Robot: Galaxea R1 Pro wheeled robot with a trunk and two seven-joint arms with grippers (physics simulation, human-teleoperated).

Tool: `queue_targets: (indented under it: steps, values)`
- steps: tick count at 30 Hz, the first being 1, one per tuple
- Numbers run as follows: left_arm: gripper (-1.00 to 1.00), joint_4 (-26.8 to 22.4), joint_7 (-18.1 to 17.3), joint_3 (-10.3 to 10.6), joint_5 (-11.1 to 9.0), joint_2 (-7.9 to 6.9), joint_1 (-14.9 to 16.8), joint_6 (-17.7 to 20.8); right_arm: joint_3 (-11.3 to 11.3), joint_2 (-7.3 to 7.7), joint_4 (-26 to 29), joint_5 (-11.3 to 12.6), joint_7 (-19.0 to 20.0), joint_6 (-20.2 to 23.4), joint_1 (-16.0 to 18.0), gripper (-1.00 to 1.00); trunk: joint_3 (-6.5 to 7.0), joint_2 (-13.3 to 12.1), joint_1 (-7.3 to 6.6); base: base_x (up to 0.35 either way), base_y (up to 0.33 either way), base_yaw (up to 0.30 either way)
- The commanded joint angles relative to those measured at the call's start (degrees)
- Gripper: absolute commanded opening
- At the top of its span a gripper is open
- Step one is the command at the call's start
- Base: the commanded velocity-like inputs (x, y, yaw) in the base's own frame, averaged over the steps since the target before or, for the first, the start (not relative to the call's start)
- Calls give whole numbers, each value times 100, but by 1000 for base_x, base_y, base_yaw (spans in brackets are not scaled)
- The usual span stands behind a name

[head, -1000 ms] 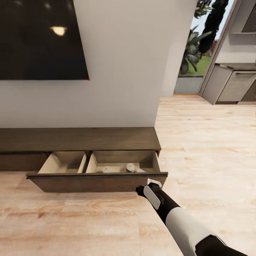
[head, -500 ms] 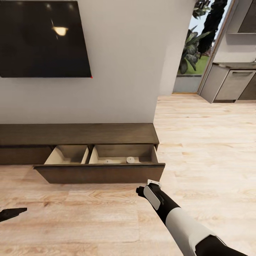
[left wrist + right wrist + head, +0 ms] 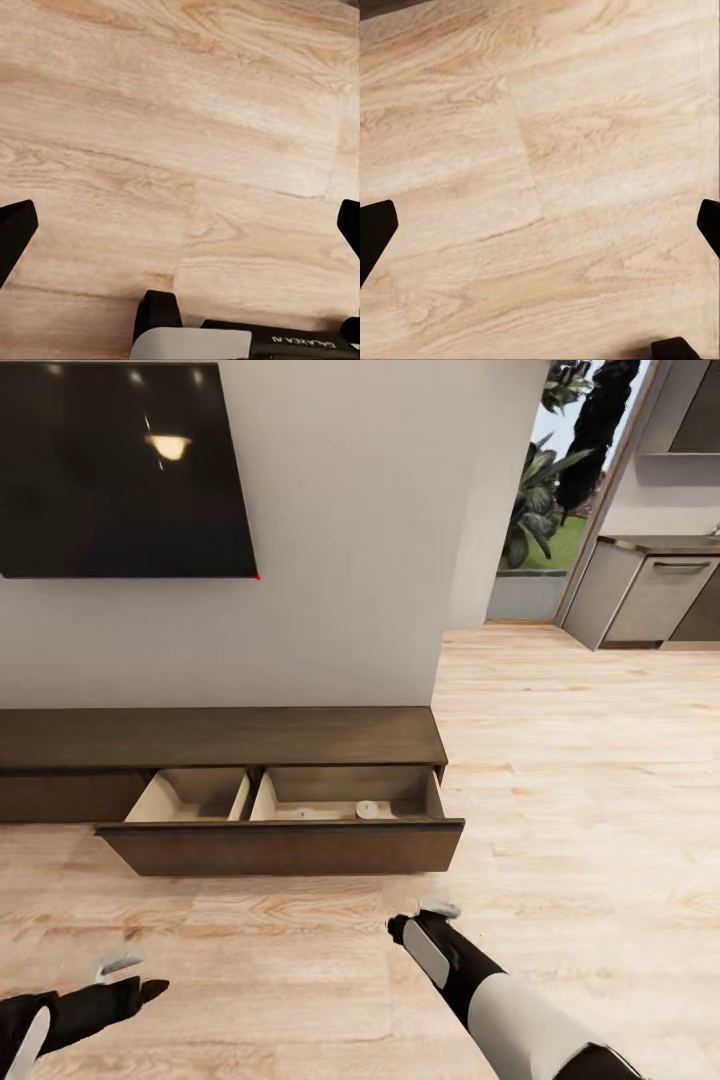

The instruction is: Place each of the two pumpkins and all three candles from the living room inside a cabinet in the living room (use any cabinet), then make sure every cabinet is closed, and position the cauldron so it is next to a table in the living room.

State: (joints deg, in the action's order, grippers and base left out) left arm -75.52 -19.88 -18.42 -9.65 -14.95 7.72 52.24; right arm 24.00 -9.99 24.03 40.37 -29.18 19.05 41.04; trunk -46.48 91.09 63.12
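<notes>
While the cabinet (image 3: 220, 738) drawer (image 3: 285, 846) ahead of the right end effector (image 3: 425, 916) stands open with two candles (image 3: 367, 810) inside, closing is judged undone; bare floor (image 3: 560, 780) lies rightward. Left wrist view: left end effector (image 3: 180, 217) released over floor. Right wrist view: likewise released, grasping nothing.

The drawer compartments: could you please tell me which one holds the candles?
The right compartment of the open drawer holds two candles; the left compartment shows none.
</notes>
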Motion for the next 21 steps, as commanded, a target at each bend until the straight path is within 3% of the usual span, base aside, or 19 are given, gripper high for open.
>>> queue_targets:
  steps: [1, 3, 4, 6, 7, 8, 11, 15, 21]
  values:
    - [100, 92, 363, 93, 4, 144, 1, -278, 47, -1, -174, -6, 0, -207, -44, 100, 1, 0, 0, 0, 0, 0]
    - [100, 302, 937, 197, -5, 370, 1, -691, 215, -1, -500, -9, 0, -593, -98, 100, 1, 0, 0, 0, 0, 0]
    - [100, 498, 1210, 238, -1, 574, 1, -925, 387, -1, -667, -9, 0, -889, -143, 100, 1, 0, 0, 0, 0, 0]
    - [100, 759, 1367, 263, 12, 809, 6, -1283, 571, -1, -755, -10, 0, -1133, -209, 100, 1, 0, 0, 0, 0, 0]
    - [100, 1008, 1483, 296, 26, 1029, 14, -1749, 759, -1, -800, -11, 0, -1317, -280, 100, 1, 0, 0, 0, 0, 0]
    - [100, 1129, 1578, 336, 32, 1145, 19, -2007, 881, -1, -814, -11, 0, -1423, -309, 100, 1, 0, 0, 0, 0, 0]
    - [100, 1256, 2024, 516, 25, 1321, 30, -2372, 1108, -1, -825, -11, 0, -1681, -340, 100, 1, 0, 0, 0, 0, 0]
    - [100, 1039, 2619, 921, -4, 1400, 43, -2683, 1221, -1, -785, -16, 13, -1901, -351, 100, 1, 0, 0, 0, 0, 0]
    - [100, 1048, 2724, 1188, 0, 1486, 45, -3096, 1247, -1, -752, -17, 49, -2057, -359, 100, 1, 0, 0, 1, 144, 0]
